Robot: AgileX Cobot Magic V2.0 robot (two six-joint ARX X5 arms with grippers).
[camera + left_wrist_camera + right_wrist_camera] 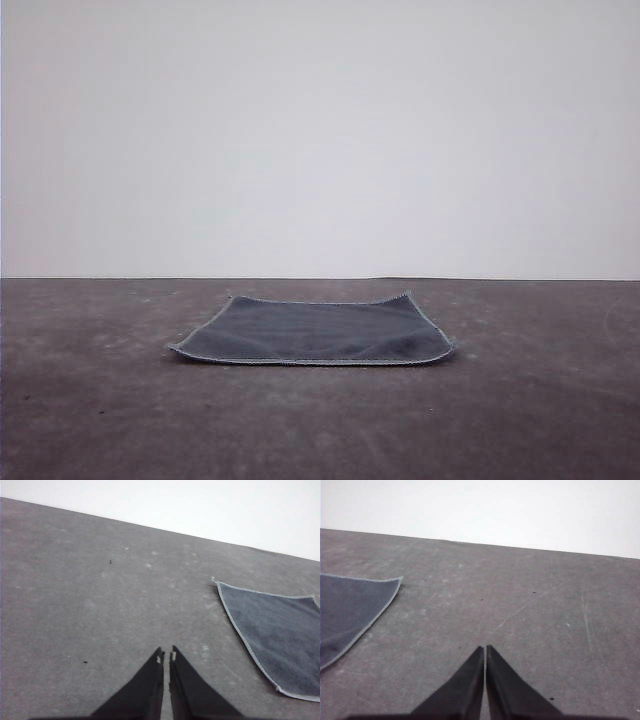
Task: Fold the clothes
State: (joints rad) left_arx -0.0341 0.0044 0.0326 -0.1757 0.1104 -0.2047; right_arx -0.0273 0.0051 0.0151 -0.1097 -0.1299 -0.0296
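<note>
A scuffed dark grey counter [110,420] meets a plain white wall [320,130]. The dark grey square cloth [315,332] lies flat at 12 o'clock. Left claw [166,655] and right claw [485,648] are both pressed together, empty.

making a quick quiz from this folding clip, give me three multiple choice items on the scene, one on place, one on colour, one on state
1. Where does the cloth lie?
A. spread on the table
B. hung over the table's edge
C. held up in a gripper

2. Which colour is the cloth's upper face?
A. bright red
B. dark grey
C. white

3. How do the left gripper and right gripper stand?
A. both wide open
B. both shut, holding nothing
C. each clamped on a cloth corner

Key: 1 A, it lies spread out in the front view. 2 B, dark grey with a light hem. 3 B, fingertips together over bare table.
</note>
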